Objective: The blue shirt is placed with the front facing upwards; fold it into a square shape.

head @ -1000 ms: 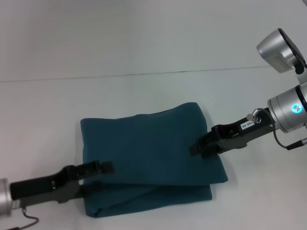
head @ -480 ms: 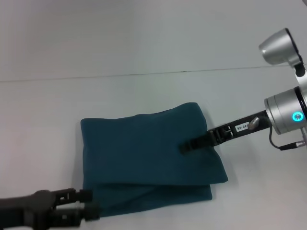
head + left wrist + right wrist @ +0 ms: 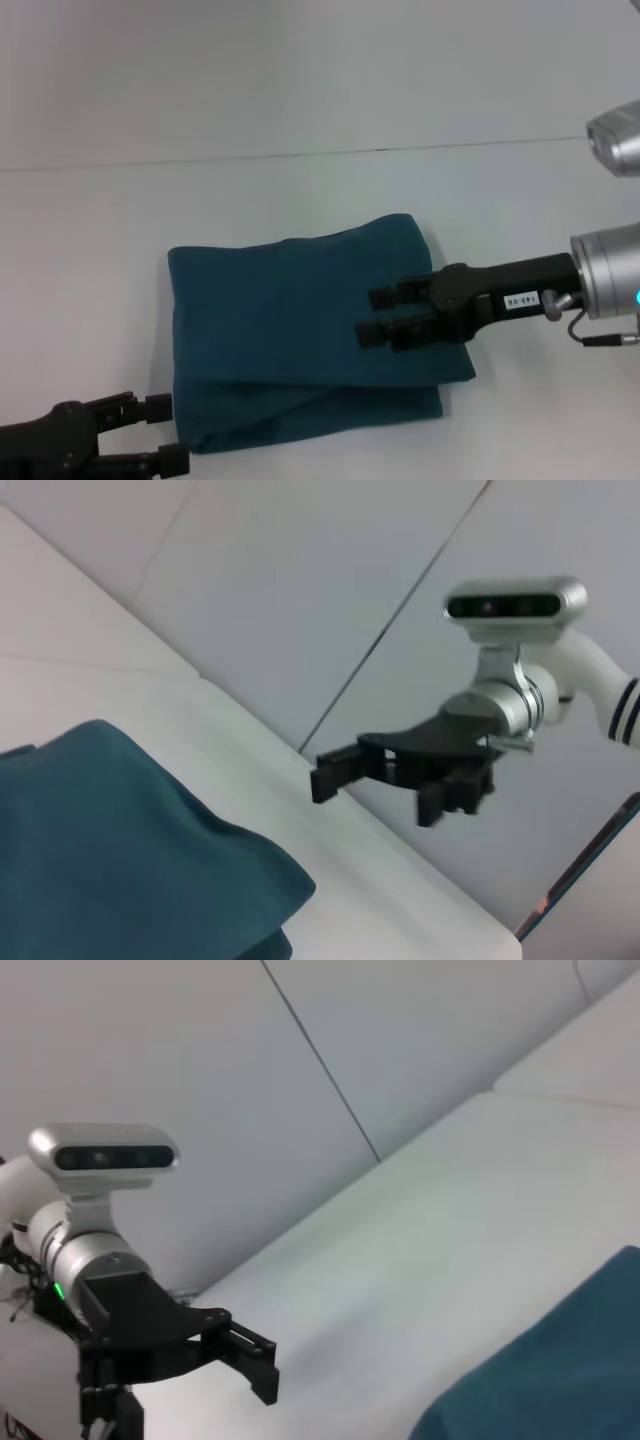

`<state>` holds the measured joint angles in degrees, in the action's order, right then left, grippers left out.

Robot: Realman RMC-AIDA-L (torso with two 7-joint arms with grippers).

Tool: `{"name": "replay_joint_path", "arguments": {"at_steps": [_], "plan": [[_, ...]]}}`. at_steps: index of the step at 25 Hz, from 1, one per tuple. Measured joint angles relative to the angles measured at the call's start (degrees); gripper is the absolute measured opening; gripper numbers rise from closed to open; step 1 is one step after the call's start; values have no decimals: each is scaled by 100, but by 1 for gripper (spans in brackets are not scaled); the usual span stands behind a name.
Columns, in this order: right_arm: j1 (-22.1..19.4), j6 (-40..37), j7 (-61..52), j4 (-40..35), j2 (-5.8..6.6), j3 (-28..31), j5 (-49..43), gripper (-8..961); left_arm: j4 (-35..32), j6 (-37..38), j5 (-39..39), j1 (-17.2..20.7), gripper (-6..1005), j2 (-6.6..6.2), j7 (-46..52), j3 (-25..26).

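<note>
Teal-blue cloth, the blue shirt (image 3: 310, 330), lies folded roughly square at the frame's lower centre on the tabletop (image 3: 300, 190). Both the right end effector (image 3: 380, 315) and left end effector (image 3: 165, 435) are spread, empty. Folding looks unfinished; next, arms should move to the cloth's near edge.

The blue shirt (image 3: 300, 320) lies folded, its lettering and neck hidden; the left gripper (image 3: 165, 432) is cut off at the near left corner, its arm unseen
</note>
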<state>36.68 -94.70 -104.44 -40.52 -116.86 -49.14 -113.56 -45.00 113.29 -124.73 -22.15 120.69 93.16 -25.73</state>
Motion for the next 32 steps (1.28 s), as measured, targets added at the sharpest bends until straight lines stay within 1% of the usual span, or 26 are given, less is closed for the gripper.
{"name": "replay_joint_path", "arguments": {"at_steps": [1,4,6,9,11,16,21,28,32], "plan": [[-56,-21,77,-2,-18,12,42,754,0,3,0,-6,937,-4,0,3],[-217,-38,378,24,-64,15,85,860,0,7,-8,11,937,-7,-45,3],[-367,-47,725,64,-133,-4,74,931,0,10,-59,49,937,7,-130,-4],[-604,-50,1251,127,-231,-8,70,930,0,-15,-144,119,937,34,-236,-26],[-752,-51,1524,257,-260,-7,80,929,0,-15,-152,153,937,42,-294,-32],[-893,-42,1921,749,-259,10,75,927,27,-85,-156,264,937,104,-707,-41],[-927,21,2176,1157,-261,42,232,928,132,-342,-158,243,937,144,-954,-48],[-985,414,2934,2061,-264,171,817,928,750,-687,-117,102,937,156,-989,-29],[-968,625,3007,2276,-266,177,848,927,924,-809,-104,96,936,183,-1057,-22]]}}
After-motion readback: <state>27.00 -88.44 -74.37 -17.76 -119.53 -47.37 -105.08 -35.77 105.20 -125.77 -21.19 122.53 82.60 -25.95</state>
